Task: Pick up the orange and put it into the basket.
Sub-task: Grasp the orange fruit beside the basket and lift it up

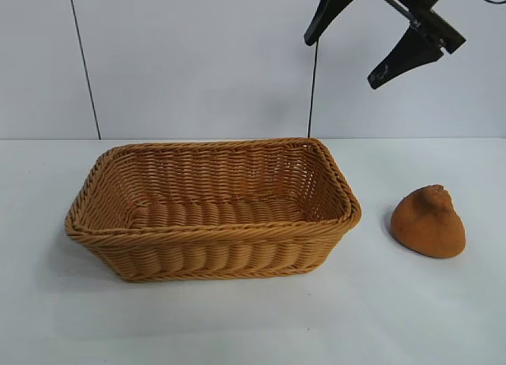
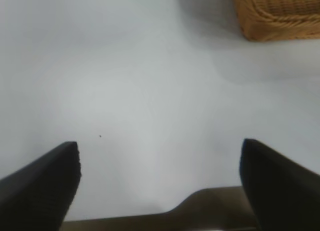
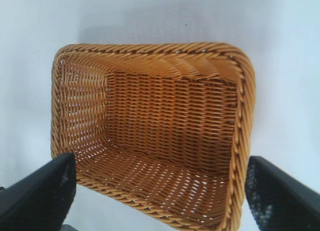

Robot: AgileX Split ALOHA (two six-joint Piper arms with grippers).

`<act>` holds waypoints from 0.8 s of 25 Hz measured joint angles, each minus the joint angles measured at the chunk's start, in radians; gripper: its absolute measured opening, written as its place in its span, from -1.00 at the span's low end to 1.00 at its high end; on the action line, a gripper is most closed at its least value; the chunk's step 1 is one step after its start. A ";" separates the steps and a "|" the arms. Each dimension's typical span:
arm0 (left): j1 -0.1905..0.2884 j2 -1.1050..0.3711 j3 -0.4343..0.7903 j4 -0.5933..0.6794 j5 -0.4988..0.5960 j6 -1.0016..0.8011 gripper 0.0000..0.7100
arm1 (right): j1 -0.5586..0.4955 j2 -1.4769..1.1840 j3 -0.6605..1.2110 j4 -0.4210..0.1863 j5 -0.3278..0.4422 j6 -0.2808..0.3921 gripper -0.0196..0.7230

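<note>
The orange (image 1: 428,223), a brownish lump with a pointed top, rests on the white table to the right of the basket (image 1: 213,254). The tan wicker basket holds nothing. My right gripper (image 1: 341,63) hangs open high above the basket's right end, up and to the left of the orange, holding nothing. In the right wrist view the right gripper (image 3: 160,163) looks down at a slant into the basket (image 3: 150,48). My left gripper (image 2: 160,145) stands open over bare table, with one corner of the basket (image 2: 275,16) farther off. The orange does not show in either wrist view.
A white table (image 1: 237,325) carries both things, with a pale wall behind. Near the left gripper, a dark table edge (image 2: 210,206) shows.
</note>
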 joint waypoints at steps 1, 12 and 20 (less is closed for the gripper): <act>0.000 -0.017 0.000 0.001 -0.001 0.000 0.74 | 0.000 -0.001 -0.008 -0.044 0.016 0.013 0.75; 0.000 -0.276 0.002 0.003 -0.001 0.000 0.73 | -0.052 0.003 -0.013 -0.357 0.055 0.126 0.75; 0.000 -0.278 0.002 0.027 -0.001 0.000 0.73 | -0.078 0.121 -0.013 -0.355 0.061 0.127 0.75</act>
